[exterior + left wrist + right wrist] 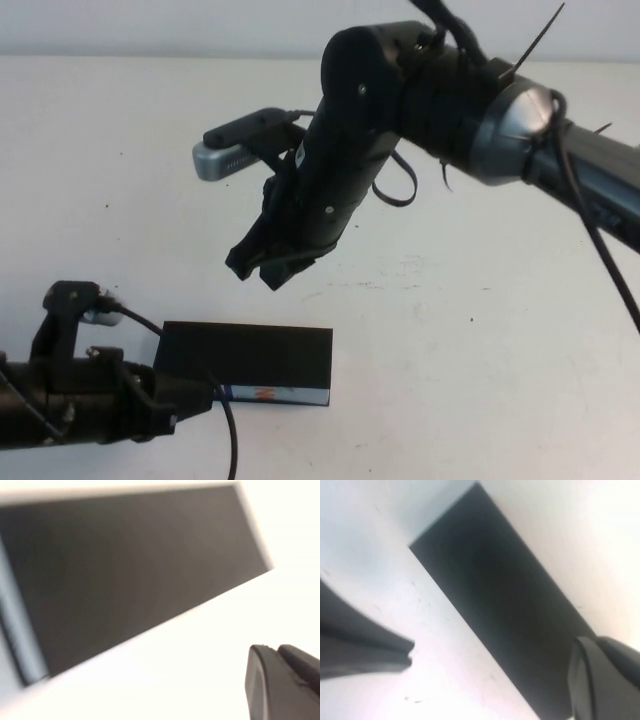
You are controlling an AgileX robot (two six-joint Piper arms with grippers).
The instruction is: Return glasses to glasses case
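Counter (480,330): plain white, matte, with faint scuffs; it fills the whole high view up to a pale band along the far edge. Nothing more of the room shows.
Right arm (470,110): large black and silver arm reaching in from the robot's right, bent down over the middle of the counter.
Glasses case (248,360): rectangular, black lid shut, lying flat near the front on the robot's left; its front side is white with blue pattern and an orange mark. It stands closed in both wrist views as well.
Left gripper (185,405): low at the front left, at the case's left end; whether its fingers are spread or pressed together cannot be told, nor whether they touch the case.
Right gripper (268,268): hanging above the counter, over and behind the case, apart from it; fingers pressed together, holding nothing.
Glasses: not visible in any view.
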